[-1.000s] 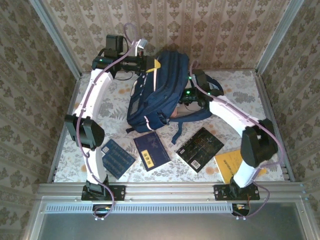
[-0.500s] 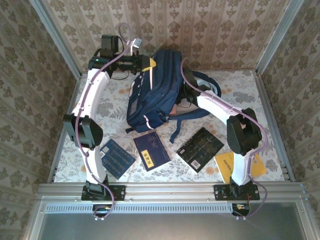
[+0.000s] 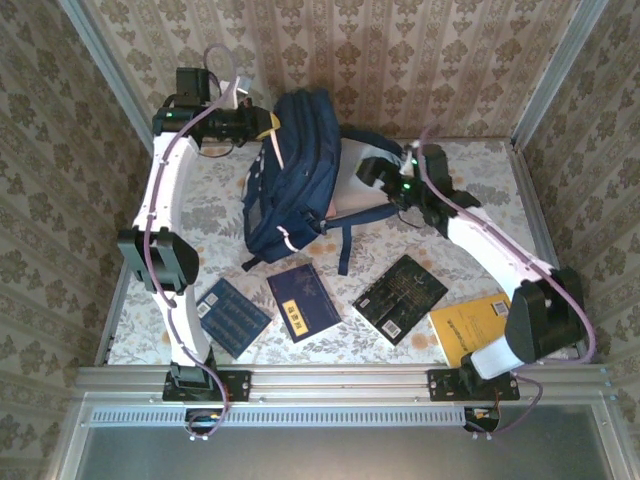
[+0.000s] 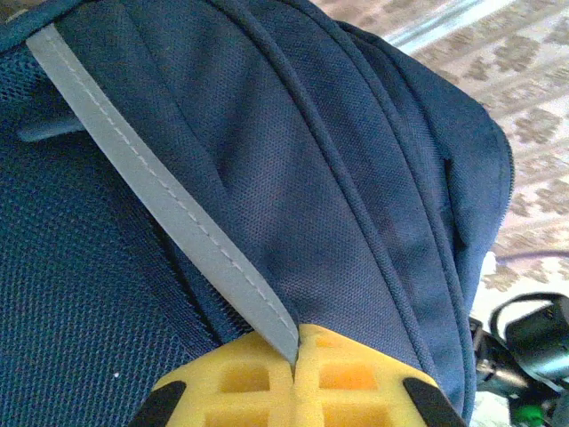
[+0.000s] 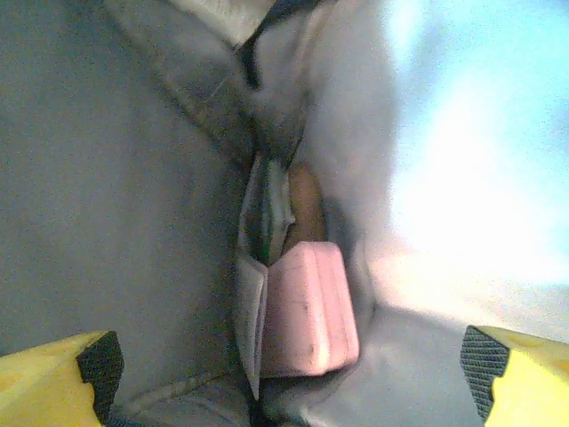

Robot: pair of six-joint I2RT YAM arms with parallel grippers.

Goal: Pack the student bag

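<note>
Navy-blue fabric student bag [image 3: 290, 175], pink-trimmed, slumps at upper centre of the top view: soft, floppy, bulky, likely to sag wherever unsupported. Its gaping mouth faces the right gripper [image 3: 372, 172], fingers wide apart. Farther back, the left gripper [image 4: 295, 356] is pinched together on a pale trim strap [image 4: 169, 213], a sound hold.

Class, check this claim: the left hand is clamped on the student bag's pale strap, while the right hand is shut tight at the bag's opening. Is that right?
Not quite. The right hand is open: the right wrist view shows its fingertips wide apart, facing into the student bag. The left hand is indeed clamped on the pale strap.
</note>
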